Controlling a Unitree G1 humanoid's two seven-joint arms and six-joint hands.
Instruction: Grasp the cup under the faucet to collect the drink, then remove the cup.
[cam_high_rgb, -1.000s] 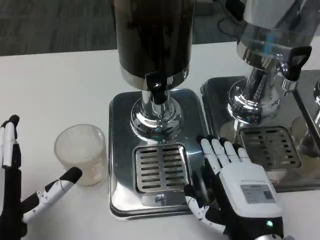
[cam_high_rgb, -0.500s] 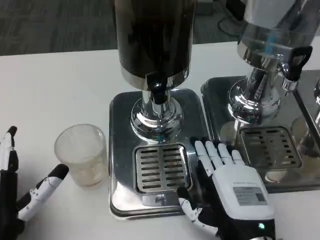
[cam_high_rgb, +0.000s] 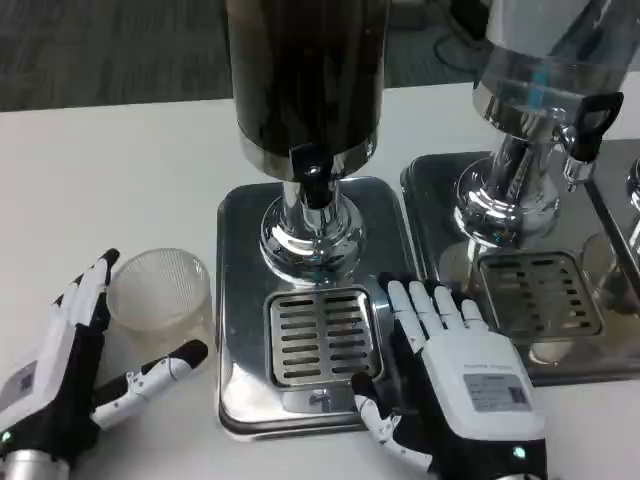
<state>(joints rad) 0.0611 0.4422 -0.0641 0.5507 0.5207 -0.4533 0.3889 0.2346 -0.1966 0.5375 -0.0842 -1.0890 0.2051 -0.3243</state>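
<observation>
A clear ribbed plastic cup (cam_high_rgb: 160, 293) stands upright on the white counter (cam_high_rgb: 120, 170), just left of the polished steel drip tray (cam_high_rgb: 240, 300) and not under the faucet; a trace of pale liquid may lie at its bottom, though that is hard to tell. The left hand (cam_high_rgb: 60, 385) lies low at the picture's left, its white-and-black fingers (cam_high_rgb: 85, 295) spread apart and stretched up along the cup's left side, the thumb reaching toward the cup's base from below; whether any of them touches the cup cannot be told, and nothing is clamped in it. The tall dark drink dispenser (cam_high_rgb: 305, 70) rises on a chrome pedestal from the tray, its small black faucet (cam_high_rgb: 312, 180) hanging above the slotted grate (cam_high_rgb: 322, 335). The right hand (cam_high_rgb: 450, 375) rests with its white back upward on the tray's right edge, just beside the grate, fingers extended forward side by side and holding nothing (the thumb angles off toward the tray's front lip). To the right stands a second, clear-bodied dispenser (cam_high_rgb: 545, 60) with its own black tap (cam_high_rgb: 590, 125) over another steel tray (cam_high_rgb: 530, 290) with a grate.
</observation>
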